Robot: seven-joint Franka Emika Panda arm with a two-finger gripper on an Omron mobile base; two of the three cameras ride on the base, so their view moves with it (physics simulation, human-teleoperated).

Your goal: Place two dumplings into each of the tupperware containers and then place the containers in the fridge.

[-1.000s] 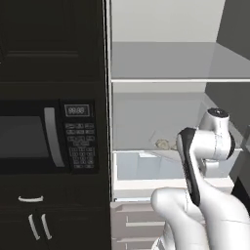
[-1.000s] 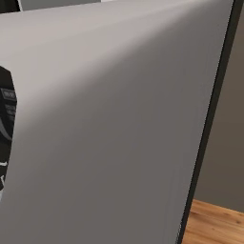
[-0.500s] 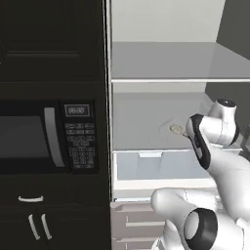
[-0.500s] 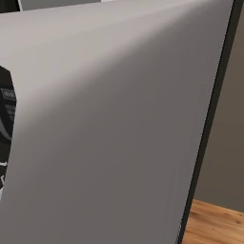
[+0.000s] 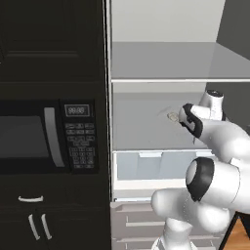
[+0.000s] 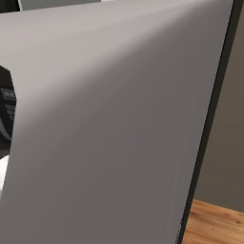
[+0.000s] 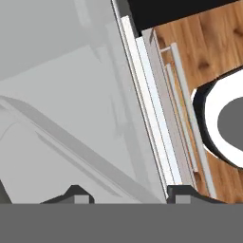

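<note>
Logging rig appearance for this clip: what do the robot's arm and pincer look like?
A glossy white arm of rounded, bulbous segments, with black bands at the joints and a small grey cap at the wrist end. The pincer shows two small dark finger tips. No cables or markings visible.

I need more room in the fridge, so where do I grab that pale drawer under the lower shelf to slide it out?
Probably by the small lip at the top of the drawer, coming level and straight in from the fridge's open front. The drawer's face is otherwise flat, and the shelf sits close above it, so reaching down from above looks blocked.
</note>
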